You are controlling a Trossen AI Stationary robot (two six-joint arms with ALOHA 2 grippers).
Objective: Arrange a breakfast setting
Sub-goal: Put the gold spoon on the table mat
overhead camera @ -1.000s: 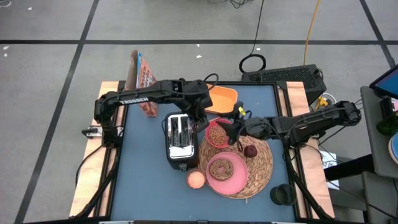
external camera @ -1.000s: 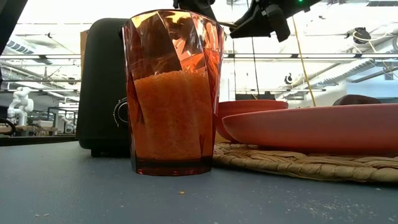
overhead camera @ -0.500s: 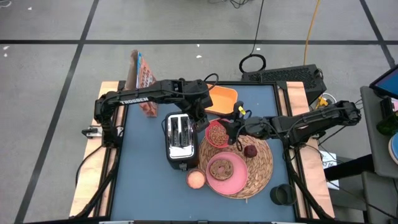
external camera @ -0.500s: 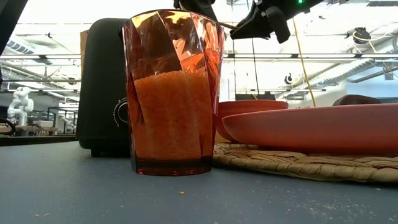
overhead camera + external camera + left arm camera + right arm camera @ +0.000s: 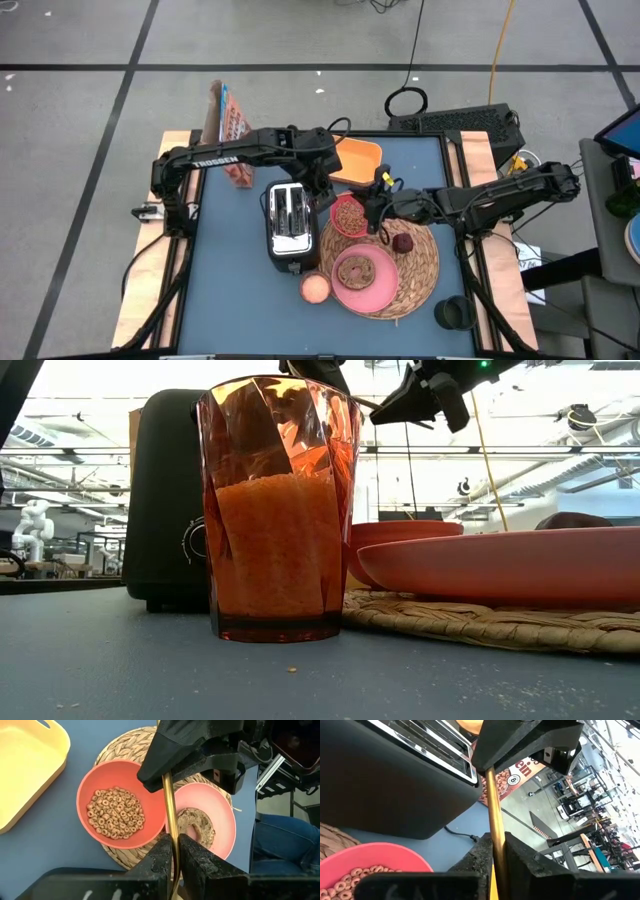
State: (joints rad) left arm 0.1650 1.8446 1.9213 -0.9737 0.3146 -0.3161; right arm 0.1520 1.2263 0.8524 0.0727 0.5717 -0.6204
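A slim golden utensil handle [image 5: 169, 810] spans between my two grippers, above the pink bowl [image 5: 349, 214] of cereal rings. My left gripper [image 5: 172, 856] and my right gripper [image 5: 497, 857] are both shut on it, facing each other; both ends of the handle are hidden. The bowl, the pink plate [image 5: 378, 290] with the ring-shaped bread [image 5: 355, 270] and the dark-red fruit [image 5: 402, 242] rest on the woven placemat [image 5: 420, 265]. My left gripper pinches the golden handle [image 5: 173, 845] between its two fingers, coming slanting down from the table's left. The handle runs along the fingers and out past their tips, lifted clear above the bowl. My right gripper pinches the same handle [image 5: 496, 840] between its two fingers, coming nearly level from the table's right. The handle lies along the fingers and reaches on to the left gripper [image 5: 530, 740]. It hangs clear of everything below.
A black toaster [image 5: 290, 225] stands left of the placemat, an orange glass [image 5: 315, 288] near its front. A yellow tray [image 5: 357, 160] lies at the far side, a cereal box [image 5: 232, 125] at the far left and a black cup [image 5: 455, 313] at the near right.
My right gripper has shut its fingers on the golden handle, staying where it was. My left gripper has kept its hold and the handle has not shifted.
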